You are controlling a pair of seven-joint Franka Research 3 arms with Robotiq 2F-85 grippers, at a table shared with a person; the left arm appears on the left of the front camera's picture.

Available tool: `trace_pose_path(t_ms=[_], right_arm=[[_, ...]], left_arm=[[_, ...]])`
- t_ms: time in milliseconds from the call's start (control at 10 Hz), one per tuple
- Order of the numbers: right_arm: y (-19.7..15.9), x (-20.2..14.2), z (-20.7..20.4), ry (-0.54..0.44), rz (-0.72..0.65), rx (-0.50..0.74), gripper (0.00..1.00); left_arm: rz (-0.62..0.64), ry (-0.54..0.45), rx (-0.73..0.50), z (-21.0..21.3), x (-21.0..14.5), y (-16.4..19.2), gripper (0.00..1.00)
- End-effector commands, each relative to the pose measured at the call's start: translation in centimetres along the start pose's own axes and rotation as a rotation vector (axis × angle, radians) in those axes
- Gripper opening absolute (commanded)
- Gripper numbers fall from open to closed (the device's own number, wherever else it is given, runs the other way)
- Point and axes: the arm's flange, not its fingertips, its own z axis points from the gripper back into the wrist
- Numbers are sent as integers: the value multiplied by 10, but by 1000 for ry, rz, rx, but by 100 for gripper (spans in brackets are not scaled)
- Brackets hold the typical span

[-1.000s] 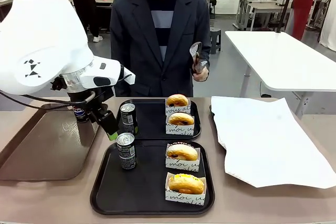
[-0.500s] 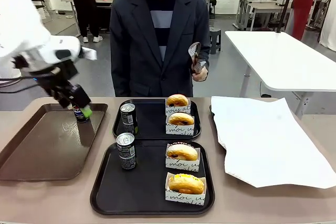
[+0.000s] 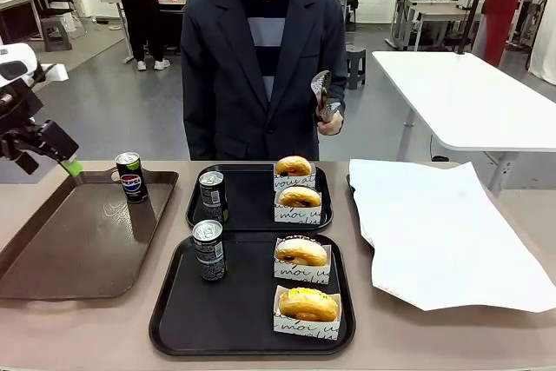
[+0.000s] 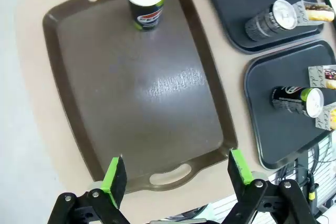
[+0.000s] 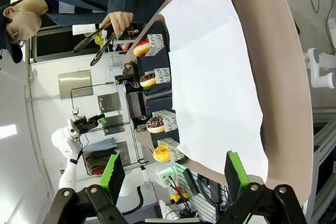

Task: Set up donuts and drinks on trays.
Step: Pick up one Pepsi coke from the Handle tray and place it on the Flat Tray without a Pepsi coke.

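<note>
Long brown tray [image 3: 78, 241] left; white paper sheet [image 3: 443, 232] right; tongs [image 3: 324, 96] above.

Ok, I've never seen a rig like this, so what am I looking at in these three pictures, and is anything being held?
The front picture looks across a table from the robot's side; the other two come from cameras on each arm's wrist. The left tool, black with green pads, hangs open above the brown tray's left edge, holding nothing. The right tool is open too, facing white paper. On the brown tray stands a Pepsi can. Two black trays sit mid-table: the far tray and the near tray each carry one dark can, far and near, plus two donuts in paper sleeves, such as the front one. The person opposite holds metal tongs.
</note>
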Motion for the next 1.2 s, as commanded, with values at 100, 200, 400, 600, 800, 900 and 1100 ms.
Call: trace_pose_path(t_ms=[100,200,400,600,800,900,1100], right_arm=[[1,-1,-1,-1,8,11,100],[1,-1,-1,-1,8,11,100],[1,-1,-1,-1,8,11,100],[1,-1,-1,-1,8,11,100],[1,-1,-1,-1,8,11,100],[1,-1,-1,-1,8,11,100],[1,-1,-1,-1,8,11,100]], left_arm=[[-22,-8,-9,3,3,-5,100],[-22,-8,-9,3,3,-5,100],[-22,-8,-9,3,3,-5,100],[-9,-3,0,1,2,-4,100],[219,19,-434,15,13,43,100],[291,31,-592,15,8,70,100],[297,49,-832,8,-1,118,100]])
